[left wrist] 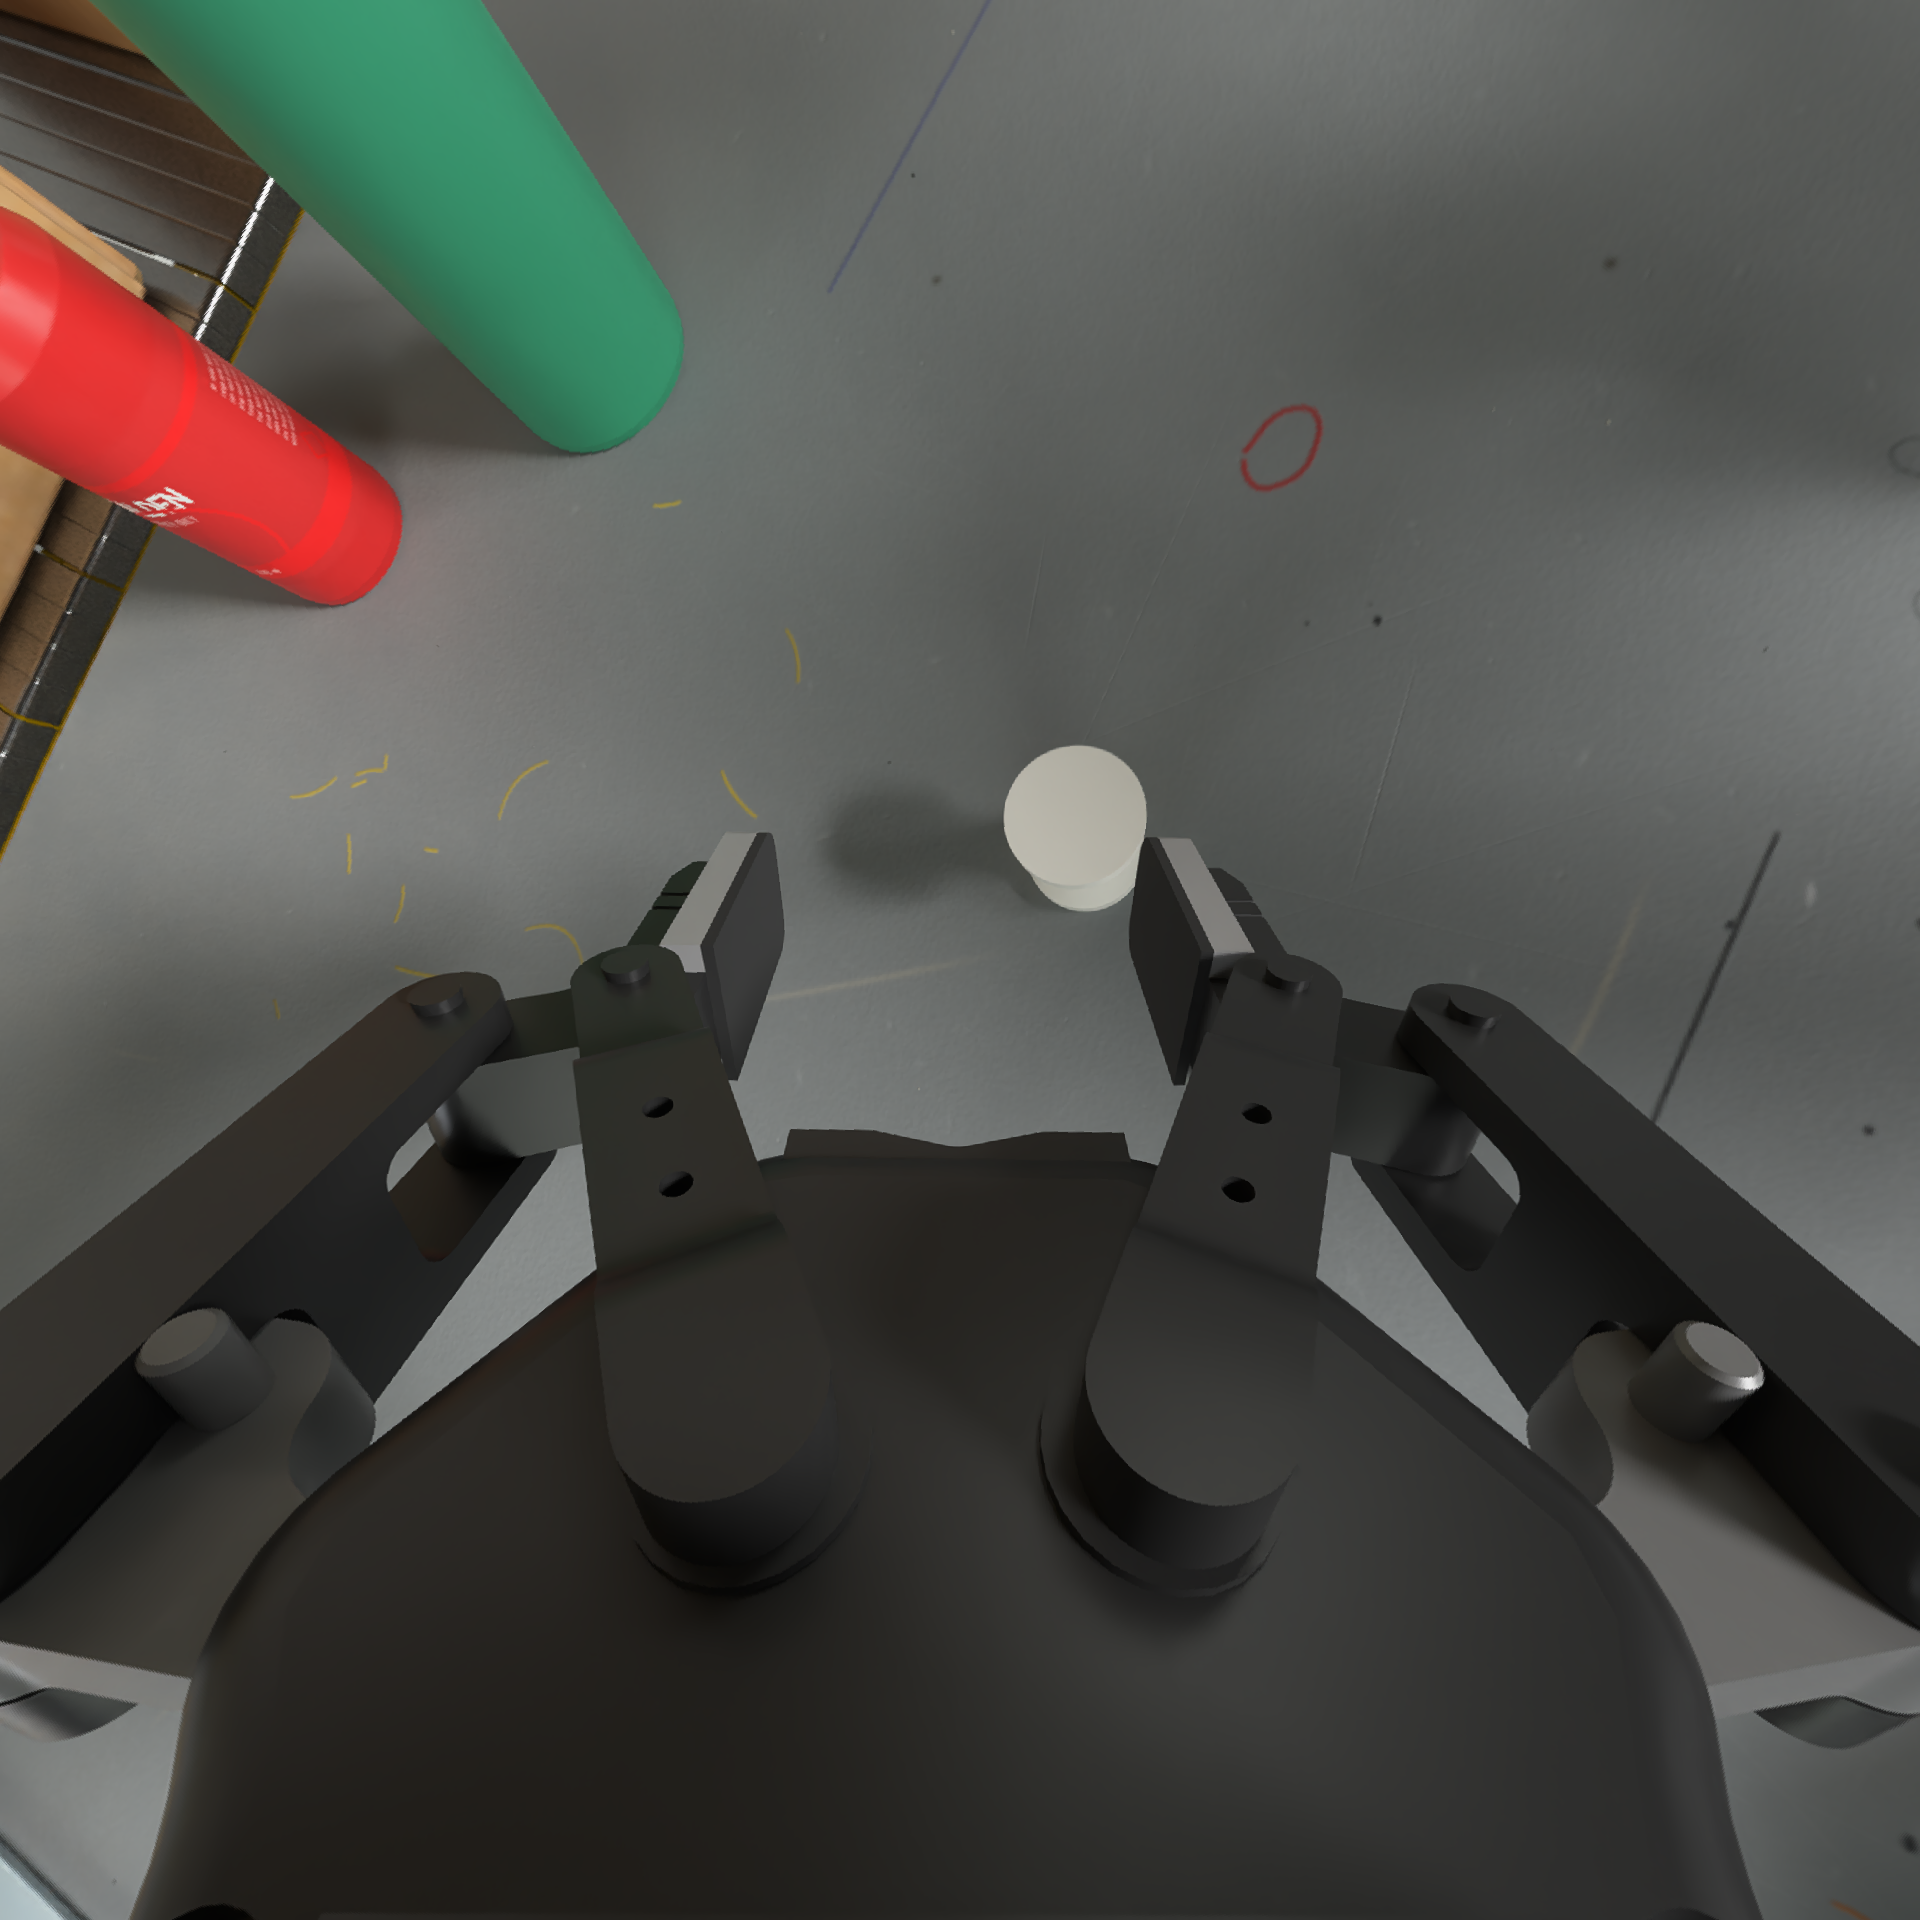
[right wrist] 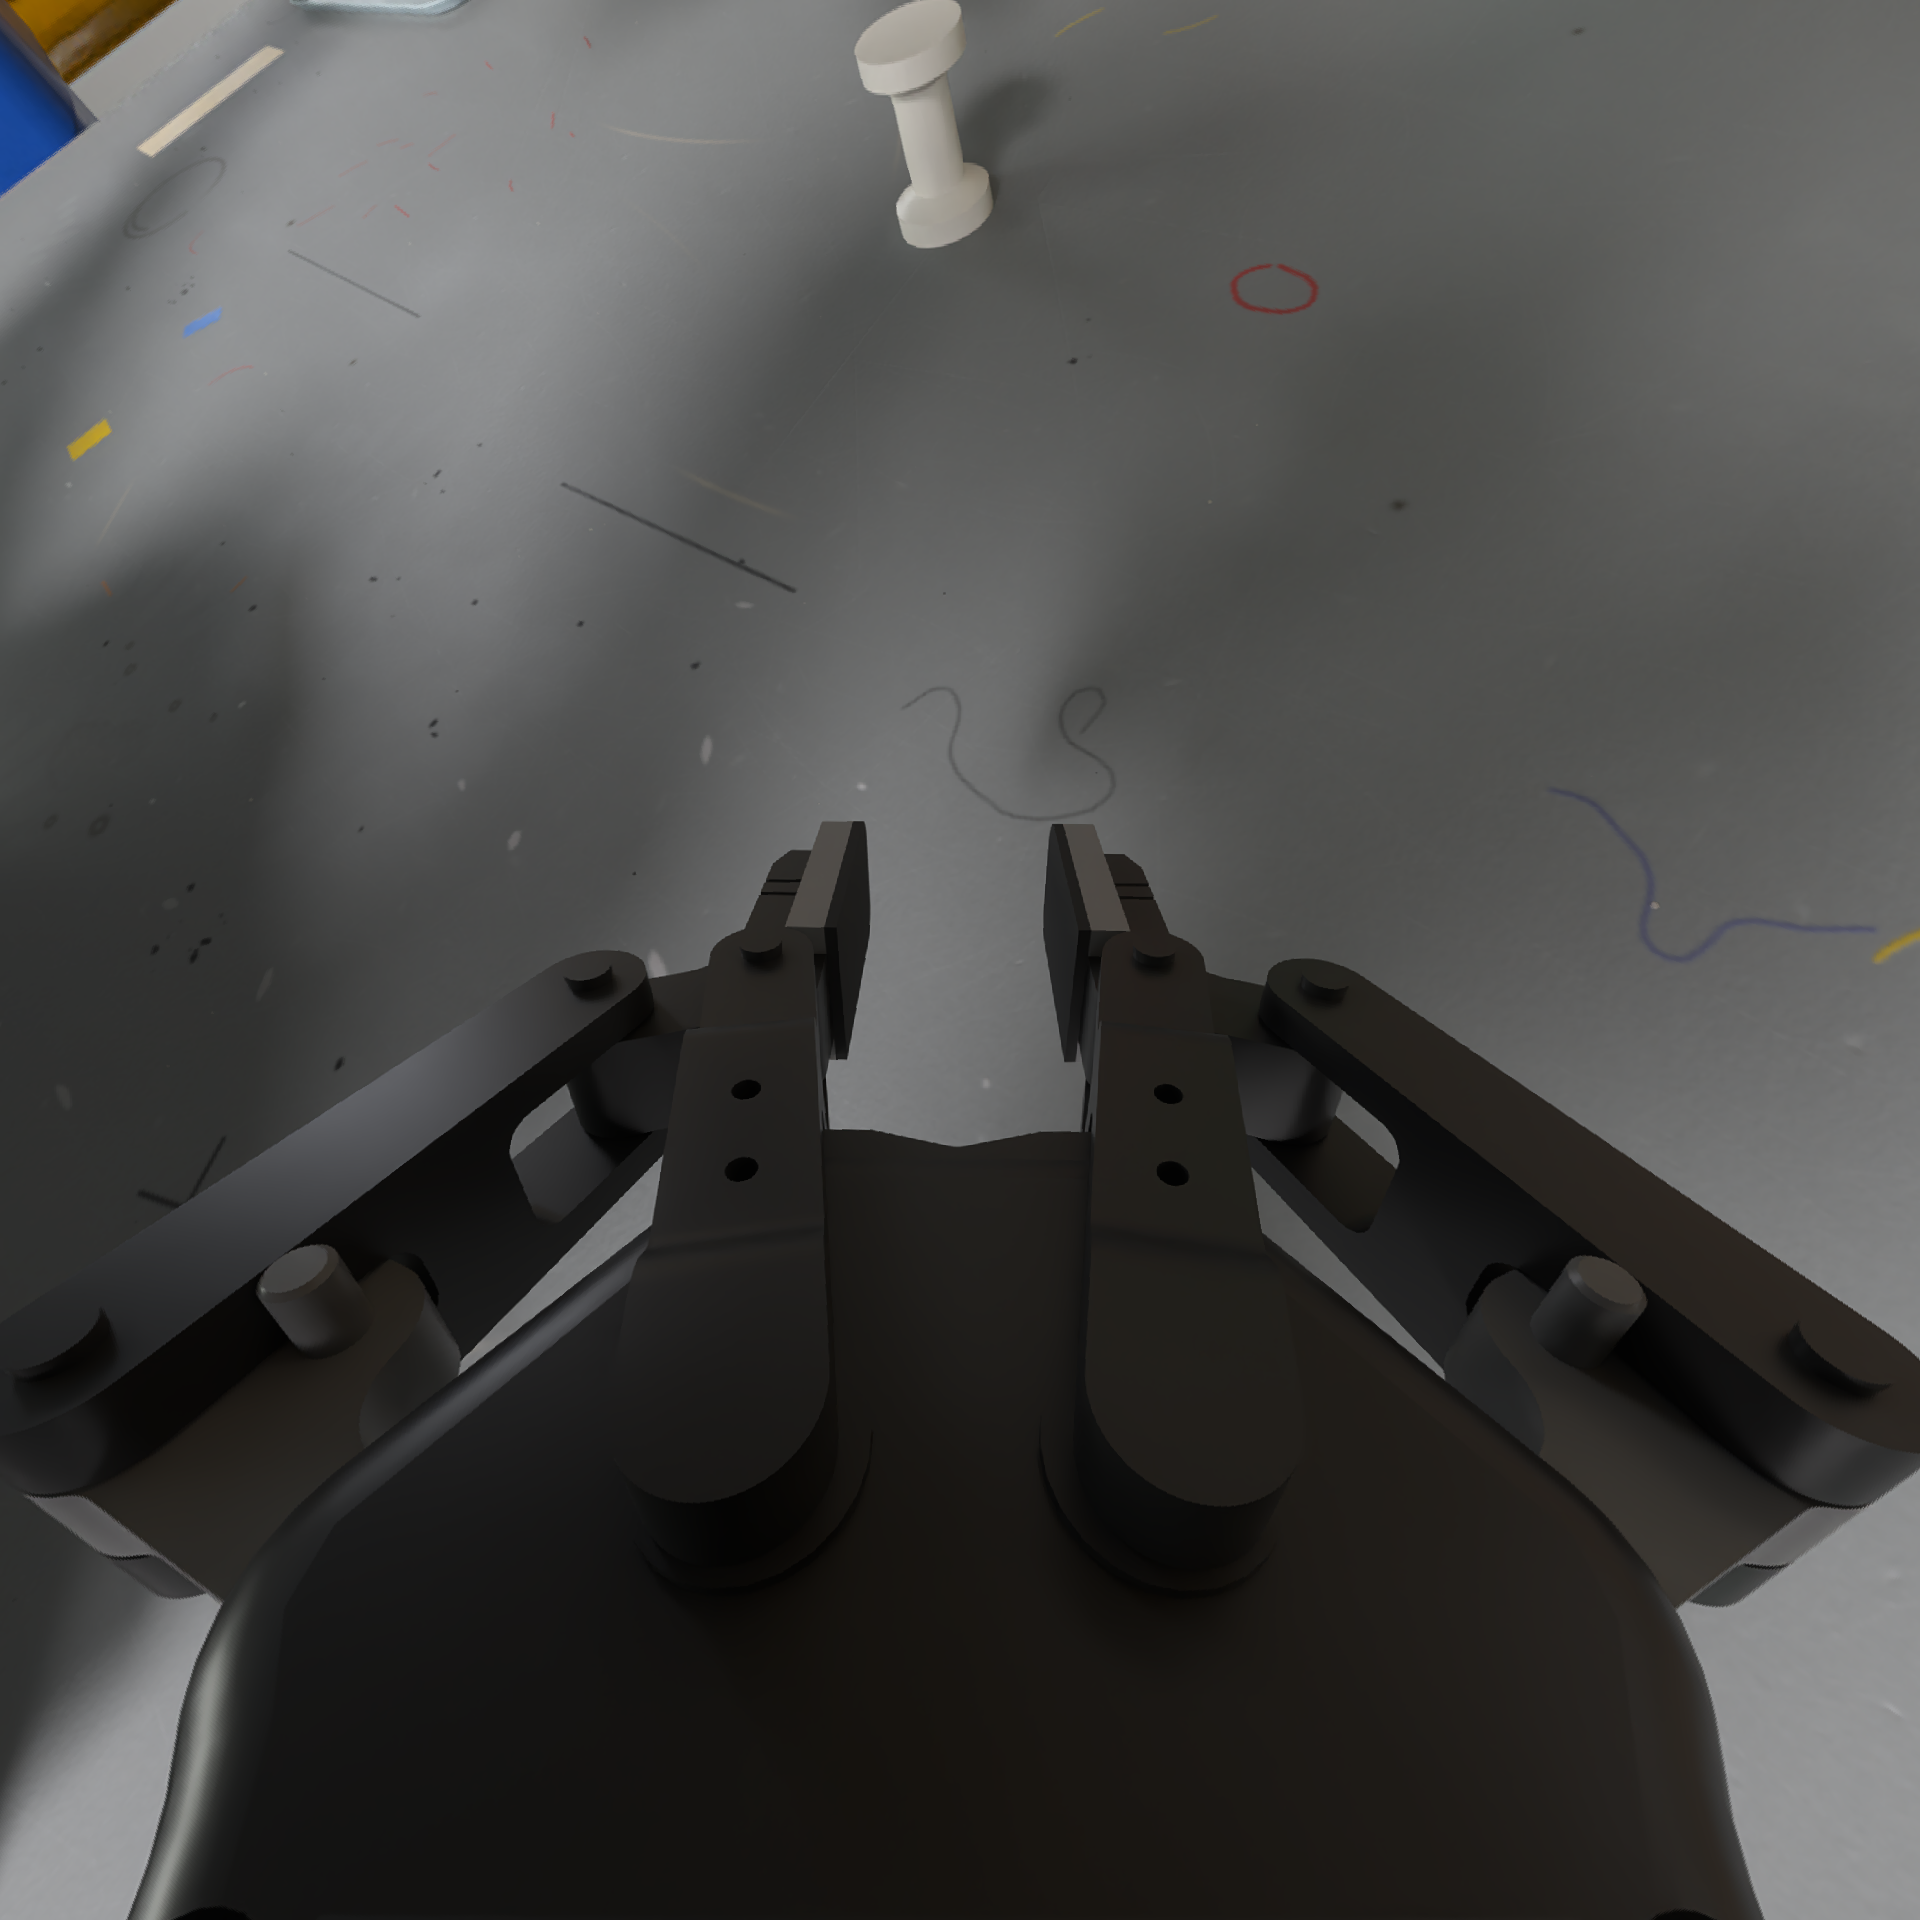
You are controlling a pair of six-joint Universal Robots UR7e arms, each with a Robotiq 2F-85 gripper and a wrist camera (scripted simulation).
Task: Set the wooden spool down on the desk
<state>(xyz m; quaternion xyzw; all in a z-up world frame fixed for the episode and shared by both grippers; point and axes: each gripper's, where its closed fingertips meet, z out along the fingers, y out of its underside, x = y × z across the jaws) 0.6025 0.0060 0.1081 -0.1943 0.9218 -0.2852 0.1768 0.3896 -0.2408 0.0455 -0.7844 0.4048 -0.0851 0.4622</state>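
The pale, cream-coloured wooden spool [left wrist: 1075, 826], a slim shaft with a round flange at each end, stands upright on the scuffed grey worktop [left wrist: 1351, 675], resting on its lower flange and free of both grippers. In the left wrist view the left gripper [left wrist: 954, 940] looks almost straight down on it: its jaws are spread wide with nothing between them, and the spool sits just ahead of the right-hand jaw's tip, outside the gap; whether that tip touches the flange cannot be told. Beyond the jaws and to their left, a large green cylinder [left wrist: 436, 208] and a red cylinder with white printing [left wrist: 197, 426] stand on the worktop, near its dark edge. A small red ring drawn on the surface [left wrist: 1281, 447] lies farther ahead, to the right of the spool. In the right wrist view the right gripper [right wrist: 956, 925] has its jaws parted by a narrower gap, also empty, hanging over bare worktop marked with thin grey and blue scribbles. From there the spool [right wrist: 925, 125] stands well ahead of the jaws, with the red ring [right wrist: 1274, 288] near it on its right.
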